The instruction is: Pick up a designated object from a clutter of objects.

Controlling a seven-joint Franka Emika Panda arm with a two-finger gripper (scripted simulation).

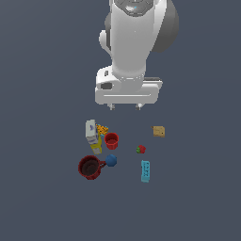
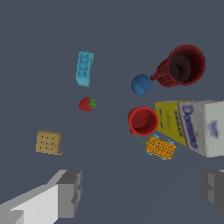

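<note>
Grey fingertips frame the wrist view on either side, set wide apart with nothing between them; gripper hangs high above the clutter in the exterior view, empty.

Dark red ribbed mug sits at the near edge of the group on the exterior view's left, upright, mouth up, handle pointing toward the blue ball just beside it; well apart from the gripper and farthest from it among the items on that side.

Best approach, as a judgement: travel over the smaller red cup and yellow-white box without dropping early; centre above the mug, turn the jaws to straddle the rim wall or the handle rather than the full body, which looks too broad for the opening; descend on the side away from the ball to avoid nudging it; close only once a finger is inside the dark interior.

Wrist view shows more clearly the ribbing on the mug and the lettering on the box; exterior view alone shows the arm's height; both show the orange piece nearly touching the cup and the spacing of the strawberry, cyan bar and tan block.
</note>
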